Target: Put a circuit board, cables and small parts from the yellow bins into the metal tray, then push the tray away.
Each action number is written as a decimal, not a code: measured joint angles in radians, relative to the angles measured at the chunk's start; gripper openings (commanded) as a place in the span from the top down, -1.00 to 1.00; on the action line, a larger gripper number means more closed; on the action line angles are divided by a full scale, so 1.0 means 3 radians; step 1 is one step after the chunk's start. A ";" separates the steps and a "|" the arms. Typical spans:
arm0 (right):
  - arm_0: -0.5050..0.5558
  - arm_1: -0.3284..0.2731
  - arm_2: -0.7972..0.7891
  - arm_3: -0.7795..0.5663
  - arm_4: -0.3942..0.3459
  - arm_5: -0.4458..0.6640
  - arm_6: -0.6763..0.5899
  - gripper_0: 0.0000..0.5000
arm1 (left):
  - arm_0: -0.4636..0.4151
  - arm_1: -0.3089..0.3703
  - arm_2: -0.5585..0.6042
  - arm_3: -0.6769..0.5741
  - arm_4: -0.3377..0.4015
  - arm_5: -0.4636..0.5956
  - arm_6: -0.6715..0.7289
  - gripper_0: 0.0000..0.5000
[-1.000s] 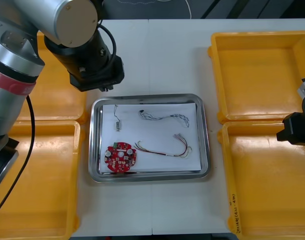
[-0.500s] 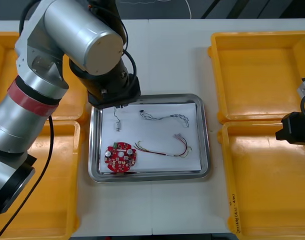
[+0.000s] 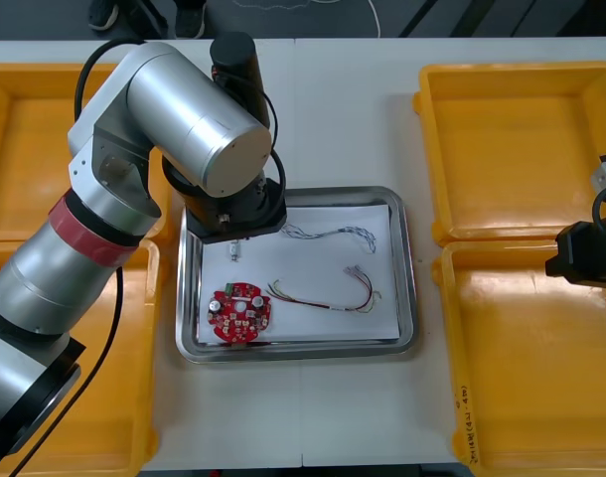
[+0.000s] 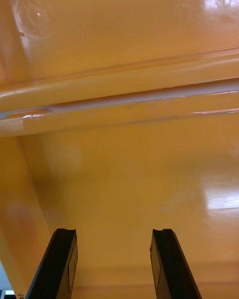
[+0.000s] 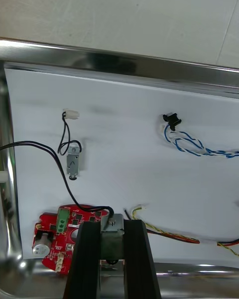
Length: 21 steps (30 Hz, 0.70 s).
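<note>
your left gripper [image 5: 113, 226] hangs over the tray, its fingers drawn in to the width of a small metal part [image 5: 113, 234] and pinching it between them. whether that part touches the tray floor, you cannot tell. a thin black cable [image 5: 92, 208] runs from the pinched part, away from the fingertips and off over the tray's side rim.

right past one finger lies the red circuit board [image 5: 55, 231], flat on the white tray floor. past the other finger, about as close, the red and yellow cable [image 5: 169, 235] trails away sideways.

farther out from the fingertips, on the board's side, a second metal part [image 5: 73, 164] lies on the white floor, and its own short black lead loops out to a white plug [image 5: 70, 114]. about as far out, on the other side, the blue and white cable [image 5: 199, 147] starts at a black end piece and runs off sideways.

beyond all of these is the shiny far rim of the tray [image 5: 124, 62], then the bare table [image 5: 124, 15].

your right gripper [image 4: 114, 236] waits well apart from the tray, fingers spread wide with nothing between them, over the floor of a yellow bin [image 4: 124, 179]. ahead of its fingertips run the rims where that bin meets the next one.
</note>
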 measured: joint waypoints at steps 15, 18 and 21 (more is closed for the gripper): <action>0.0000 0.0095 0.0001 -0.0001 0.0100 0.0000 0.0001 -0.71 | 0.0014 -0.0142 -0.0092 0.0365 -0.0115 -0.0415 -0.0118 1.00; 0.0000 0.0096 0.0001 -0.0003 0.0100 0.0000 0.0001 -0.70 | 0.0014 -0.0146 -0.0118 0.0462 -0.0120 -0.0495 -0.0224 1.00; 0.0000 0.0096 0.0001 -0.0009 0.0099 0.0000 0.0001 -0.71 | 0.0014 -0.0146 -0.0170 0.0575 -0.0120 -0.0580 -0.0290 1.00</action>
